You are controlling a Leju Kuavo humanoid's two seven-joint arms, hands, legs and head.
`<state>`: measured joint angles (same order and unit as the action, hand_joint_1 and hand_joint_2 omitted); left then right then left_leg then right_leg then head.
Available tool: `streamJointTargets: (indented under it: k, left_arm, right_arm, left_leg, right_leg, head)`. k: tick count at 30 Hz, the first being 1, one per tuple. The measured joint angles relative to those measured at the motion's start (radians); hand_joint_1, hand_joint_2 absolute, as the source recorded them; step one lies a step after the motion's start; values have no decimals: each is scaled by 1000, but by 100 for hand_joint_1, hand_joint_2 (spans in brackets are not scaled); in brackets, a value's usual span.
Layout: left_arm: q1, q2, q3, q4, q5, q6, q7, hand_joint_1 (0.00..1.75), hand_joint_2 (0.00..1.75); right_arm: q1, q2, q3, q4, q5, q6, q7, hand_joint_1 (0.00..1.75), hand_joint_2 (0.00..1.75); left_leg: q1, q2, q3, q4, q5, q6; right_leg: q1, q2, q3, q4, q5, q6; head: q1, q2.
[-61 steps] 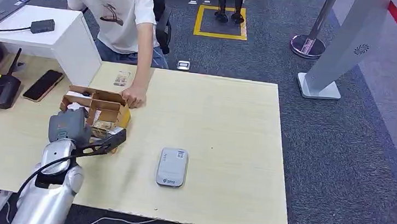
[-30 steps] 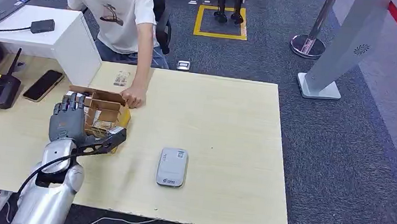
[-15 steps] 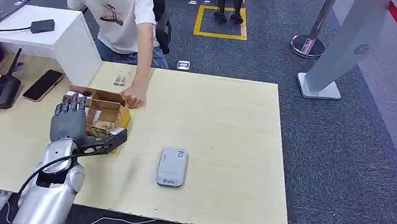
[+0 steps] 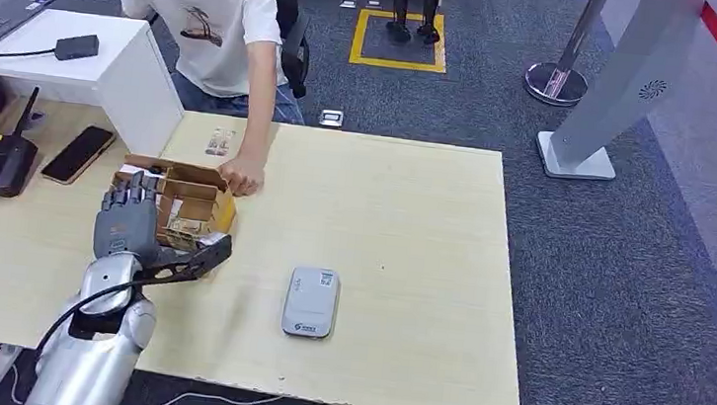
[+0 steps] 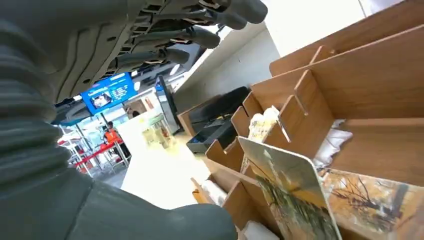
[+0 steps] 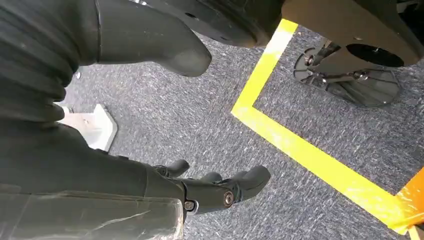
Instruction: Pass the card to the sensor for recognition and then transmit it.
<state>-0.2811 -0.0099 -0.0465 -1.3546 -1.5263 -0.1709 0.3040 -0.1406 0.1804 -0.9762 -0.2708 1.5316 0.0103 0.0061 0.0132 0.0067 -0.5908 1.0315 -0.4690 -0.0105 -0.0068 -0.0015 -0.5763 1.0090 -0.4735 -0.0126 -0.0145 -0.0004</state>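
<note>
Three views: taken in turn below.
Head view, left hand: raised over the near edge of the wooden card rack, fingers spread wide and holding nothing, thumb stuck out toward the sensor side; this looks like a reach into the rack for a card.
Head view, rack: sits at the table's left part, slotted so that cards stand on edge and can be pinched from above; a person's hand rests against its far corner, probably to steady it.
Head view, sensor: a flat grey reader lying well apart from the rack, face up so a card can be laid over it; its small printed marks are too small to read.
Left wrist view, card: a picture card with a tree scene stands tilted in a slot of the rack, untouched, just beyond the thumb.
Left wrist view, writing: a blue screen far off, not legible.
Right wrist view, right hand: hangs over grey carpet with yellow tape, fingers loosely apart, empty.
</note>
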Motion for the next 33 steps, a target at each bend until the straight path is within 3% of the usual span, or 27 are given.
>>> streamJointTargets:
  k: [15,18,24,33]
  left_arm:
    - [0,-11,0,9,0,2,0,0,175]
    - [0,-15,1,16,0,-8,-15,0,175]
    - [-31,-18,32,63,0,-86,-76,0,175]
    - [-89,-18,87,154,0,-110,-113,0,175]
  right_arm:
    - [0,0,0,0,0,0,0,0,175]
    - [0,0,0,0,0,2,0,0,175]
    - [-8,0,0,0,2,13,1,0,175]
    - [-17,0,0,0,6,19,2,0,175]
  left_leg:
    - [0,0,0,0,0,0]
    - [0,0,0,0,0,0]
    - [0,0,0,0,0,0]
    - [0,0,0,0,0,0]
  right_leg:
    - [0,0,0,0,0,0]
    - [0,0,0,0,0,0]
    - [0,0,0,0,0,0]
    - [0,0,0,0,0,0]
  head:
    - [0,0]
    - [0,0]
    - [0,0]
    - [0,0]
